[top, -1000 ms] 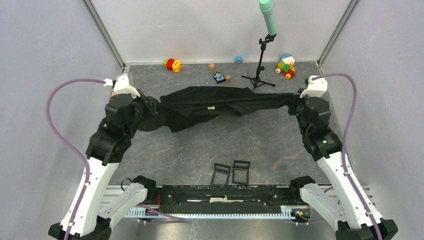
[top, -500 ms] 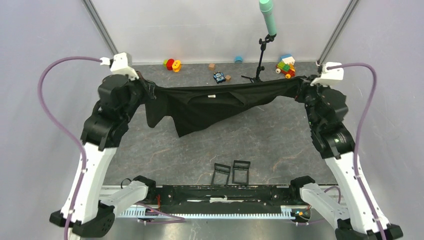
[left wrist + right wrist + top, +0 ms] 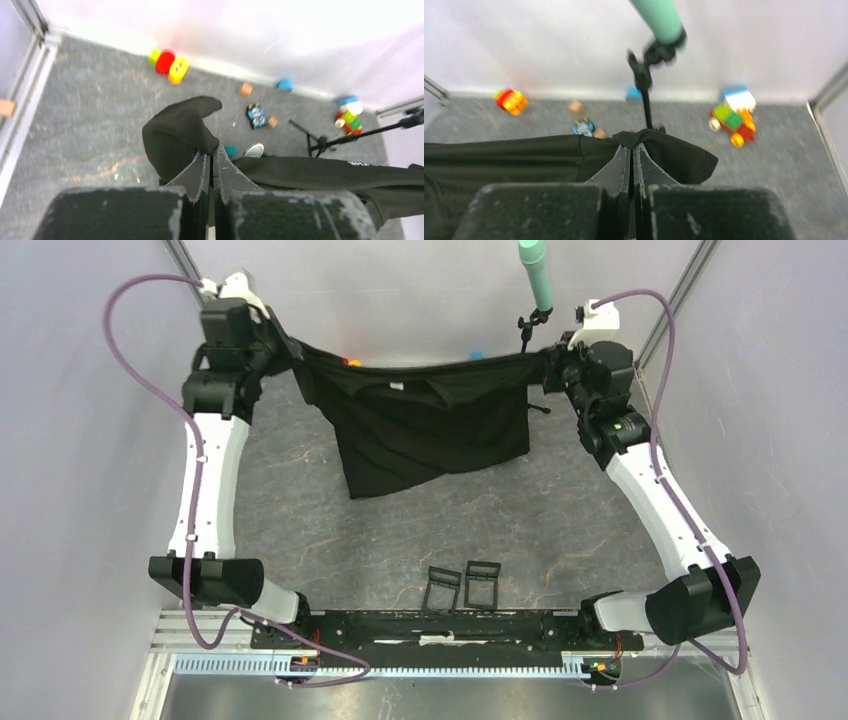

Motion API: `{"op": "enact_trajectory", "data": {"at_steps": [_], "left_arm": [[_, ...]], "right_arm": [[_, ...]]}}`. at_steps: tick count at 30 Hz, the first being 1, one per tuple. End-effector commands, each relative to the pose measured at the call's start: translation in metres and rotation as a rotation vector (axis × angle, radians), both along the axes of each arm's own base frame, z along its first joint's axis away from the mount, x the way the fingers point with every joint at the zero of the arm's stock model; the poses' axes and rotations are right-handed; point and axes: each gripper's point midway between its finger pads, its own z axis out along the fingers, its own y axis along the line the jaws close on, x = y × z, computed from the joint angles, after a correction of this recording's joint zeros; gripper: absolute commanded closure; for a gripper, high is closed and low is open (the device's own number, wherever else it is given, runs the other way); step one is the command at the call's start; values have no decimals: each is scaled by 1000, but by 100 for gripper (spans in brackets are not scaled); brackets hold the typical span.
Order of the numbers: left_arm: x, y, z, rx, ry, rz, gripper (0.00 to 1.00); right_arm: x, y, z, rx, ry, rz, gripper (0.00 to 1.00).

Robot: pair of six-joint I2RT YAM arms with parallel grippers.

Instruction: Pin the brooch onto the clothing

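The clothing, a black T-shirt, hangs stretched in the air between my two grippers, with its hem off the table. Black cloth, a small white neck label and a bit of white lettering show. My left gripper is shut on the shirt's left shoulder, seen at the jaws in the left wrist view. My right gripper is shut on the right shoulder, seen in the right wrist view. A small white oval object lies on the table beneath; I cannot tell whether it is the brooch.
A teal microphone on a black tripod stand rises just behind the shirt near my right gripper. Toys lie along the back wall: red-yellow rings, a block car, a blue toy. Two black frames stand near the front.
Both arms have risen and moved back, lifting the shirt off the table. It went from bunched low to hanging spread out in the air.
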Motion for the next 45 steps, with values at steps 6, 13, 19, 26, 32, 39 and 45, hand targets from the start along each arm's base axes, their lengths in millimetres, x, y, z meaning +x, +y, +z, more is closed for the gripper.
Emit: {"op": "enact_trajectory", "data": {"at_steps": [6,13,19,26,32,39,45], "left_arm": [[-36,2,107,25,-300,-102,98],[-96,-27,-112,-285,99,-99,98],[-162,-54,-237,-486,398,-111,98],[-199,-56,-255,-511,476,-94,98],[-219,-61,-255,-554,508,-102,92],[-234,-59,-252,-520,516,-114,19],[-194,-62,-223,-501,401,-175,0]], "right_arm": [[-20,9,100,45,-320,98,100],[-79,0,-124,52,141,98,100],[-137,-25,-253,7,456,8,100],[-155,-43,-279,-14,513,-78,100],[-158,-58,-273,-51,499,-152,100],[-167,-75,-283,-131,542,-205,34],[-137,-36,-237,-76,380,3,15]]}}
